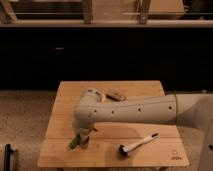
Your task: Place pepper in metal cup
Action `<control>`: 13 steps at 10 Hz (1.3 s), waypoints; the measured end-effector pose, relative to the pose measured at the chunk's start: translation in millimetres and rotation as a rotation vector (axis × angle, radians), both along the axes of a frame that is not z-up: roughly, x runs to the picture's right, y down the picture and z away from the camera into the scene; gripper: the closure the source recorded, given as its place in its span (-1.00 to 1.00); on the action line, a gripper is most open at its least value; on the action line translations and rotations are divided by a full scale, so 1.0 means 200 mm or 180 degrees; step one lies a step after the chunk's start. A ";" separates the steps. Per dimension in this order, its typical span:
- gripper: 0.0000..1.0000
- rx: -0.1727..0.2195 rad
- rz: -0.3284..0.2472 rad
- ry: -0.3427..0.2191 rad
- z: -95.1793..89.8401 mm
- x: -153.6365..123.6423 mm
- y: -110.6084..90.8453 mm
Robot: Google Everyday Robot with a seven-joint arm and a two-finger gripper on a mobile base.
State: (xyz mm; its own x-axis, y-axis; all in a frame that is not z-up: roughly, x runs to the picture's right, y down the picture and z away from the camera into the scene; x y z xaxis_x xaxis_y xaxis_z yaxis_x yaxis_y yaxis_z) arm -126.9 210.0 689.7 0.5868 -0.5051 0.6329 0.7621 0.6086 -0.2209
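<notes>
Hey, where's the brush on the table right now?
The brush lies near the front edge of the wooden table, toward the picture's right, just below the robot arm. The hand is off to its left, beside the pepper.

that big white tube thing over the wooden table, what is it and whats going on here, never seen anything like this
The white tube is a robot arm reaching in from the right. There is one camera, looking down at a small wooden table from in front. The arm ends in a claw pointing down near the table's front left. Just below it is a slim green pepper, with a small dark metal cup right beside it. The arm hides too much to tell whether the pepper is gripped. Also on the table: a white-handled brush with a black head, and a small tan item near the back.
</notes>
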 end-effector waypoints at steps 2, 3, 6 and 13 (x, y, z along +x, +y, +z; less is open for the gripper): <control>1.00 -0.0043 -0.0032 -0.0052 0.00 0.00 0.01; 1.00 -0.0063 -0.0029 -0.0083 0.00 0.00 0.01; 0.76 -0.0108 0.0015 -0.0139 0.01 0.00 -0.01; -0.58 -0.0177 0.0034 -0.0154 0.04 -0.01 -0.04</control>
